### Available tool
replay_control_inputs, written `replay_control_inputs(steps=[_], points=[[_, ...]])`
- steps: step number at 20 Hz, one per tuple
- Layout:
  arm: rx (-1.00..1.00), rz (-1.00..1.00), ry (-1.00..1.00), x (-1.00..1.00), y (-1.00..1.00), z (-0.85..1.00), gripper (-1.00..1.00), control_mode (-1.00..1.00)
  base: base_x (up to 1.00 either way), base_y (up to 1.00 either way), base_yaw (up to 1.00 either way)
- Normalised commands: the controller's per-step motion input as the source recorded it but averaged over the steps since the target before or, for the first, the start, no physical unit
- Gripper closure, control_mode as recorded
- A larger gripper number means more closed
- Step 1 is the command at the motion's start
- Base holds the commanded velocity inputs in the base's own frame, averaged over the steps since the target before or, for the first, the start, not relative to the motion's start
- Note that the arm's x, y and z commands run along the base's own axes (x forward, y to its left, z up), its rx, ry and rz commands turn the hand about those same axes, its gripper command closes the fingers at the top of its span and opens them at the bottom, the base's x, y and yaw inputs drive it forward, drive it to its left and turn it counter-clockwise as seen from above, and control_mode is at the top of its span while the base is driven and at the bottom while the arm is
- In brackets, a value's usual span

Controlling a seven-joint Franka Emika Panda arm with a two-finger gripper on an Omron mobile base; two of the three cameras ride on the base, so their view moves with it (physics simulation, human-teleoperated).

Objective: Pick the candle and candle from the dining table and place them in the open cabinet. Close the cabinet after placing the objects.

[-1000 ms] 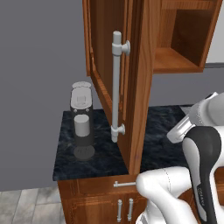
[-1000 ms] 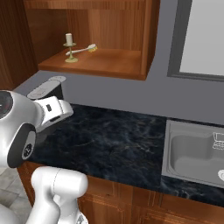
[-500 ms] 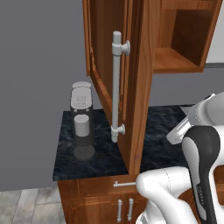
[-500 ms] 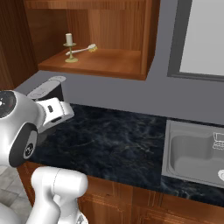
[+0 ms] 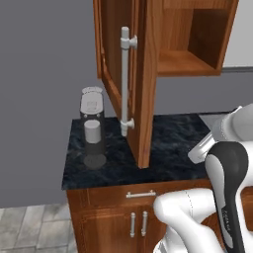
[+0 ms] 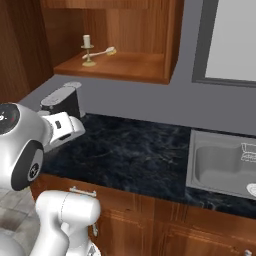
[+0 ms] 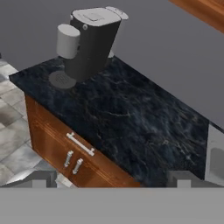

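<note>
Now hovering with the claw (image 7: 113,180) spread fully wide and gripping nothing, looking down over the black marble counter (image 7: 131,118) just beneath and ahead of it. Facing a dark coffee machine (image 7: 87,39) standing further out beyond the claw, near the counter's end. Judging the step in hand to be the closing of the cabinet (image 6: 125,65), which is sitting above and beyond the claw, with its panelled door (image 5: 143,84) swinging open higher up and off to the claw's left. Needing to rise and cross to that door, aiming for its outer face or the long silver bar handle (image 5: 125,81), then pushing in a steady arc about the hinge, not straight in, and keeping the fingers away from the door's edge and the coffee machine below it. Finding both candles well above the claw on the cabinet shelf: the short cream candle (image 6: 87,42) standing upright on its brass holder, the thin taper (image 6: 102,51) lying tipped on its side just beside it, apparently touching, far enough back to be clearing the door.
</note>
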Motion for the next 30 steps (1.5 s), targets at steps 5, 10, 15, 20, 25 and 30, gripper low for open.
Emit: replay_control_inputs(steps=[5, 10, 15, 20, 25, 30], points=[[0.00, 0.00, 0.00, 0.00, 0.00, 0.00, -1.00, 1.00, -0.44, -0.05, 0.00], [0.00, 0.00, 0.00, 0.00, 0.00, 0.00, -1.00, 1.00, -0.55, -0.01, 0.07], [0.00, 0.00, 0.00, 0.00, 0.00, 0.00, -1.00, 1.00, -0.71, -0.03, 0.12], [0.00, 0.00, 0.00, 0.00, 0.00, 0.00, -1.00, 1.00, -0.56, 0.00, 0.18], [0.00, 0.00, 0.00, 0.00, 0.00, 0.00, -1.00, 1.00, -0.44, 0.00, 0.23], [0.00, 0.00, 0.00, 0.00, 0.00, 0.00, -1.00, 1.00, -0.33, 0.00, 0.30]])
